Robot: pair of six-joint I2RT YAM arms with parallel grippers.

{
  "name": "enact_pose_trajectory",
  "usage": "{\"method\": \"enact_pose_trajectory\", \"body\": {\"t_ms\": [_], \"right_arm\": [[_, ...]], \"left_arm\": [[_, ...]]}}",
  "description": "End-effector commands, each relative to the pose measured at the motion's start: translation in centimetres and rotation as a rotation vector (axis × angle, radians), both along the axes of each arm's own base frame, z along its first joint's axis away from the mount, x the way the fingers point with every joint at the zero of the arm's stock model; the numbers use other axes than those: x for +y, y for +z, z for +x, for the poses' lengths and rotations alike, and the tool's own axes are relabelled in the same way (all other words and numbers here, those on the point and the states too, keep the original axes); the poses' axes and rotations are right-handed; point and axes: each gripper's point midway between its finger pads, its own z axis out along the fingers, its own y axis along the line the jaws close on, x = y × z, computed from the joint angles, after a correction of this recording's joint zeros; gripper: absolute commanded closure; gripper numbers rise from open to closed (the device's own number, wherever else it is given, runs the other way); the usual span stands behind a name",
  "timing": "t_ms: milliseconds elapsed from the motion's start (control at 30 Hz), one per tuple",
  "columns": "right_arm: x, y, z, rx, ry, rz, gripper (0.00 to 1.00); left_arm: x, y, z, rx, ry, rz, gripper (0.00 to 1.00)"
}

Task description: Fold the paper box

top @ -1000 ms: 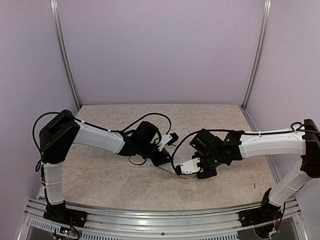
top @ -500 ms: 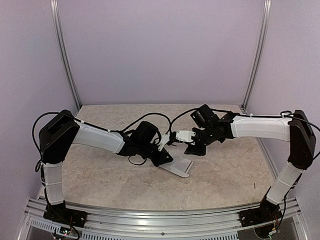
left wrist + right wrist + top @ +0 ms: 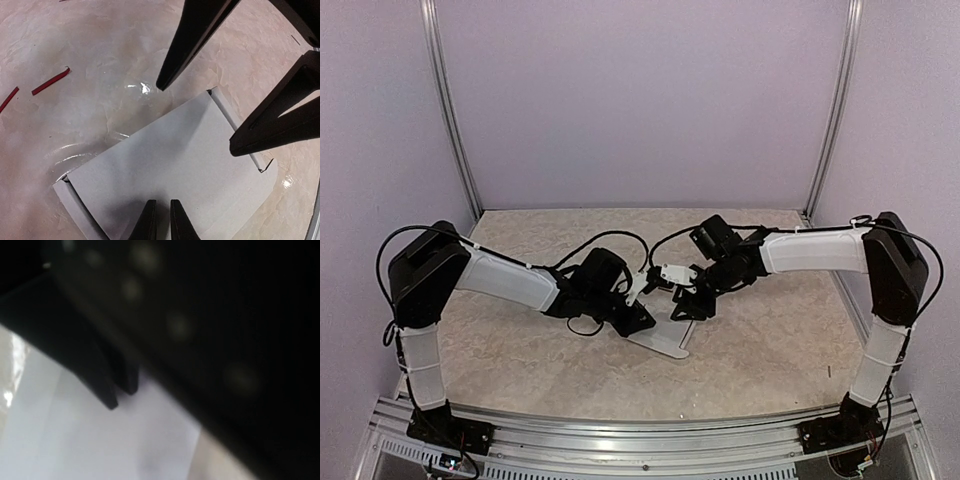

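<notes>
The paper box (image 3: 662, 340) lies flat on the table as a pale grey-white folded card, filling the left wrist view (image 3: 175, 170). My left gripper (image 3: 636, 318) is slightly open, its tips (image 3: 160, 220) pressing down on the box's near edge. My right gripper (image 3: 684, 306) is open, and its two black fingers (image 3: 196, 117) straddle the box's far end just above the card. The right wrist view is blurred and mostly dark, showing only pale card (image 3: 100, 440) under black shapes.
Two thin red scraps (image 3: 50, 81) lie on the marbled tabletop (image 3: 520, 350) left of the box. Metal frame posts (image 3: 450, 120) and purple walls close in the sides and back. A metal rail (image 3: 640, 440) runs along the near edge.
My right gripper left the box's near right end, swung up and away, then came down at the box's far end. The box now lies flat. My left arm shifted slightly nearer.
</notes>
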Motion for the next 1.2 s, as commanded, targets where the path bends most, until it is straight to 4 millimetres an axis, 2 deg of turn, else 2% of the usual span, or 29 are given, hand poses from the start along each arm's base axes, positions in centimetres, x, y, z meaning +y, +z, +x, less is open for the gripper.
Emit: {"method": "enact_pose_trajectory", "body": {"t_ms": [0,133,300,367,467,600,767,933,1067,1167], "right_arm": [[-2.6,-5.2,-1.6,0.114,-0.047,-0.167,0.52],[-2.5,-4.6,-1.9,0.118,-0.030,-0.159,0.53],[-3.1,-2.2,-2.3,0.032,0.042,-0.146,0.53],[-3.7,-2.0,-2.1,-0.021,0.062,-0.167,0.53],[-3.8,-2.4,-1.7,-0.035,0.062,-0.185,0.52],[-2.3,-2.9,-1.7,0.007,0.059,-0.145,0.53],[-1.1,-3.0,-1.7,0.018,0.069,-0.129,0.53],[-1.5,-2.5,-1.5,-0.009,0.057,-0.138,0.53],[-2.1,-1.9,-2.1,-0.028,0.068,-0.131,0.53],[-2.4,-1.7,-2.7,-0.034,0.089,-0.122,0.53]], "left_arm": [[-0.3,3.1,-0.8,-0.080,-0.036,-0.059,0.88],[-0.3,5.5,-1.0,-0.097,-0.017,-0.119,0.85],[0.2,9.1,-0.7,-0.166,0.037,-0.161,0.77],[0.9,10.1,-0.4,-0.186,0.074,-0.161,0.75],[1.7,10.2,-0.5,-0.182,0.108,-0.142,0.71],[2.2,8.6,-1.2,-0.125,0.108,-0.111,0.71],[1.7,6.3,-2.1,-0.069,0.083,-0.083,0.74],[1.7,3.9,-2.8,-0.030,0.076,-0.040,0.77],[1.9,1.6,-3.7,-0.003,0.071,0.010,0.79],[2.2,0.5,-3.8,0.001,0.073,0.033,0.79]]}}
